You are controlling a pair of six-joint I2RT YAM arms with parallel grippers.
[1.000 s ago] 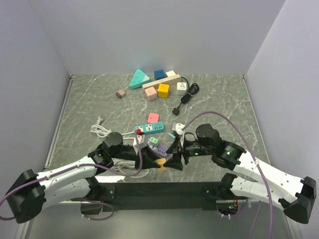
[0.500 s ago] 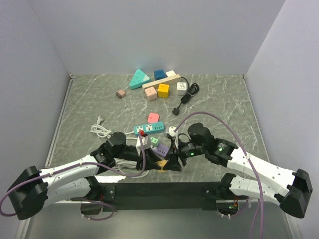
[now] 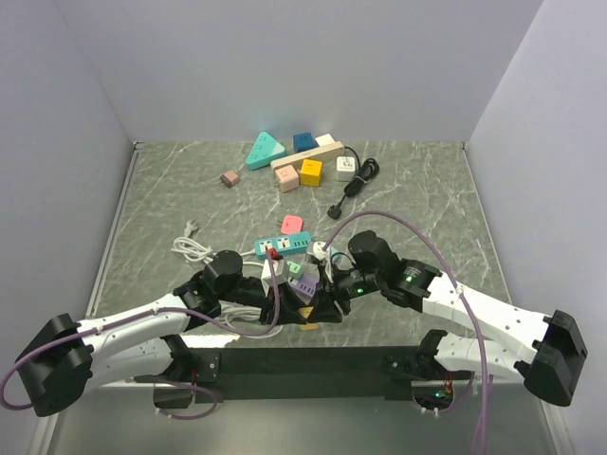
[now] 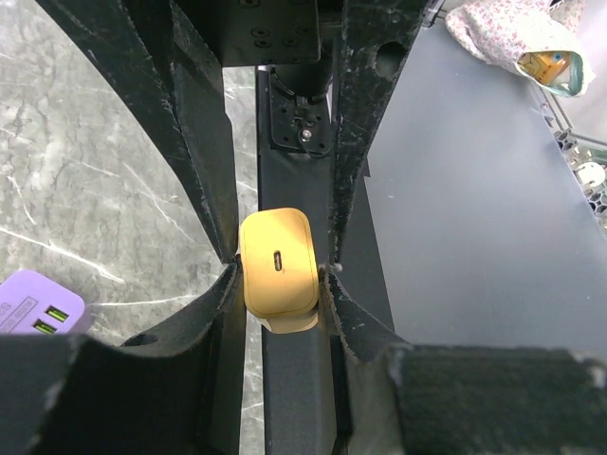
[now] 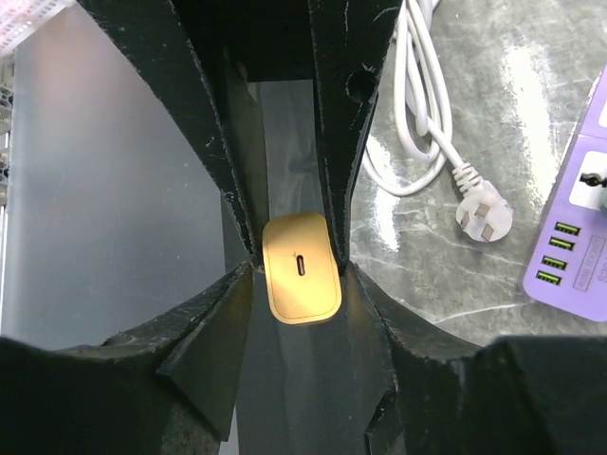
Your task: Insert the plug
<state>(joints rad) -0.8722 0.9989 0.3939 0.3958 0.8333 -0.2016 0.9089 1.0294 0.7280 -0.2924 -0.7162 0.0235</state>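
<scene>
A yellow plug with a slot-shaped port on its upper face (image 4: pixel 278 270) sits between both grippers near the table's front edge (image 3: pixel 305 316). My left gripper (image 4: pixel 278 277) is shut on its sides. My right gripper (image 5: pixel 299 270) faces the left one tip to tip (image 3: pixel 321 303). Its fingertips flank the plug's near end (image 5: pixel 302 268) with slight gaps. A purple power strip (image 3: pixel 305 282) lies just behind the grippers. It shows at the edge of the left wrist view (image 4: pixel 33 303) and the right wrist view (image 5: pixel 569 237).
A teal power strip (image 3: pixel 287 246) and a pink adapter (image 3: pixel 291 225) lie behind the purple one. A white cable (image 3: pixel 194 248) lies at the left, its plug (image 5: pixel 481 213) near my right gripper. Several coloured adapters (image 3: pixel 310 172) and a black cable (image 3: pixel 356 175) lie at the back.
My right arm has moved left and brought its gripper up to the yellow plug held by the left gripper. The left arm has shifted slightly right.
</scene>
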